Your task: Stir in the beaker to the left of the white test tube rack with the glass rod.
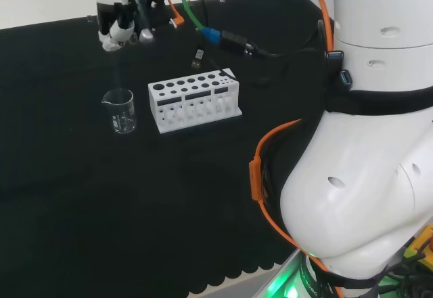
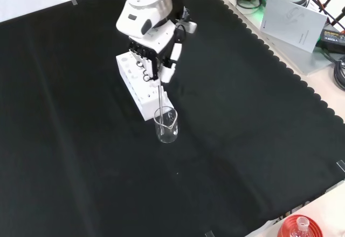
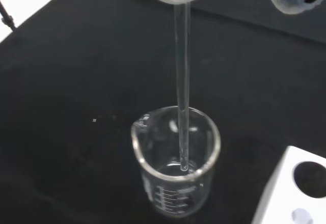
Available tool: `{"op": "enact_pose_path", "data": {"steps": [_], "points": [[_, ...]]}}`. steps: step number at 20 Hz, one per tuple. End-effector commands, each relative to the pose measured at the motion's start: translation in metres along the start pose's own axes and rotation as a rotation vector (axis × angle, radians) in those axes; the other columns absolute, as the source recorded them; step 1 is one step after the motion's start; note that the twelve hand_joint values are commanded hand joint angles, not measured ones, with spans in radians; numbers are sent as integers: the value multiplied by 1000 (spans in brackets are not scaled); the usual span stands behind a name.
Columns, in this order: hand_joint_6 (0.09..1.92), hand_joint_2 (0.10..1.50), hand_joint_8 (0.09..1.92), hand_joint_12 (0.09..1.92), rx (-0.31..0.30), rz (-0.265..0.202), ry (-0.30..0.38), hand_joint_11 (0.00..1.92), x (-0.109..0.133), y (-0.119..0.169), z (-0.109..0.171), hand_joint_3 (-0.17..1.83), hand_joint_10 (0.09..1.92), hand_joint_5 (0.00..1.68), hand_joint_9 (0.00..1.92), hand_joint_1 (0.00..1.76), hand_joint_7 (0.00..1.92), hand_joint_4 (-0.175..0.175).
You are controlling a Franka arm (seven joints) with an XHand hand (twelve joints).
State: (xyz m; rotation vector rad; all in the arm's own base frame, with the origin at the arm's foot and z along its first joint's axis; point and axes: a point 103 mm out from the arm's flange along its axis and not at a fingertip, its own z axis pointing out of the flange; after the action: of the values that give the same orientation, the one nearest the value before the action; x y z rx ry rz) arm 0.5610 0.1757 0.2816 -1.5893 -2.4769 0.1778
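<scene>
A small clear glass beaker (image 1: pixel 121 112) stands on the black cloth just left of the white test tube rack (image 1: pixel 194 99) in the head view. My hand (image 1: pixel 125 22) hovers above the beaker with its fingers curled round a thin glass rod (image 3: pixel 182 81). The rod hangs straight down and its lower end sits inside the beaker (image 3: pixel 175 163), near the bottom. In the front view the hand (image 2: pixel 156 51) is over the rack (image 2: pixel 141 89), with the rod (image 2: pixel 161 101) reaching down into the beaker (image 2: pixel 166 125).
Black, green and orange cables (image 1: pixel 223 37) trail from the wrist behind the rack. The arm's big white links (image 1: pixel 369 142) fill the head view's right. A red ribbed stand with a flask (image 2: pixel 299 227) sits at the front view's lower edge; papers (image 2: pixel 294 21) lie off the cloth.
</scene>
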Motion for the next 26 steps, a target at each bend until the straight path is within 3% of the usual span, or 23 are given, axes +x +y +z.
{"op": "enact_pose_path", "data": {"steps": [1, 5, 8, 18, 26], "points": [[87, 1014, 87, 383, 8, 39, 1, 1678, -30, -14, 4, -175, 94, 1465, 1798, 1332, 1646, -175], [87, 1014, 87, 382, 9, 74, 4, 1678, -38, -32, 7, -175, 93, 1465, 1798, 1332, 1646, -175], [87, 1014, 87, 382, 10, 79, -1, 1679, -28, -42, 9, -175, 92, 1465, 1799, 1332, 1646, -175], [87, 1014, 87, 381, 23, 6, -42, 1679, 46, -32, 9, -175, 89, 1464, 1800, 1332, 1646, -175], [87, 1014, 87, 380, 14, -16, -44, 1679, 58, -12, 10, -175, 87, 1464, 1800, 1332, 1646, -175]]}}
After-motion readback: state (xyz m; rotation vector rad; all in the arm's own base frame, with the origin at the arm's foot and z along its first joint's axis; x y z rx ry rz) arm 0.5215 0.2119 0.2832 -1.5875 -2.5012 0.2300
